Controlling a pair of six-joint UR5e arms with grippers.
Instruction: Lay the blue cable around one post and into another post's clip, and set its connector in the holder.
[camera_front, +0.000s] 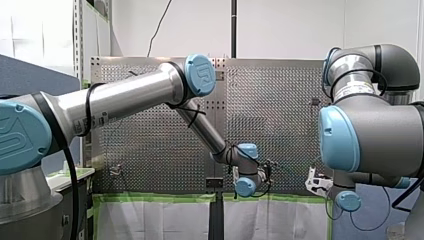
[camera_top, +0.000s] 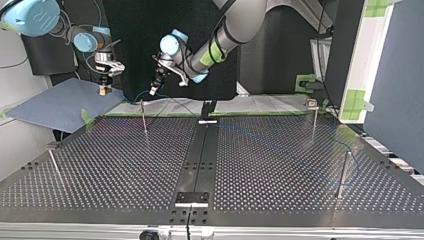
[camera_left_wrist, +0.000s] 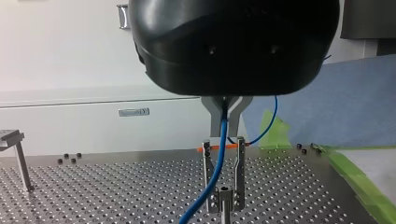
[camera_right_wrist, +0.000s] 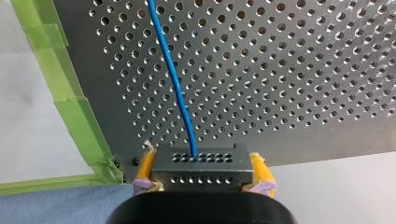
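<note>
Connector (camera_right_wrist: 201, 166) in right fingers (camera_right_wrist: 259, 171); left fingers (camera_left_wrist: 214, 111) hold cable (camera_left_wrist: 217, 164).

A white wall (camera_front: 290, 25) stands behind; blue sheet (camera_top: 60, 107), perhaps matting, alongside.

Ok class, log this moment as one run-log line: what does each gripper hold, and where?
left gripper: shut on blue cable, above clip post | right gripper: shut on connector, held aloft
</note>
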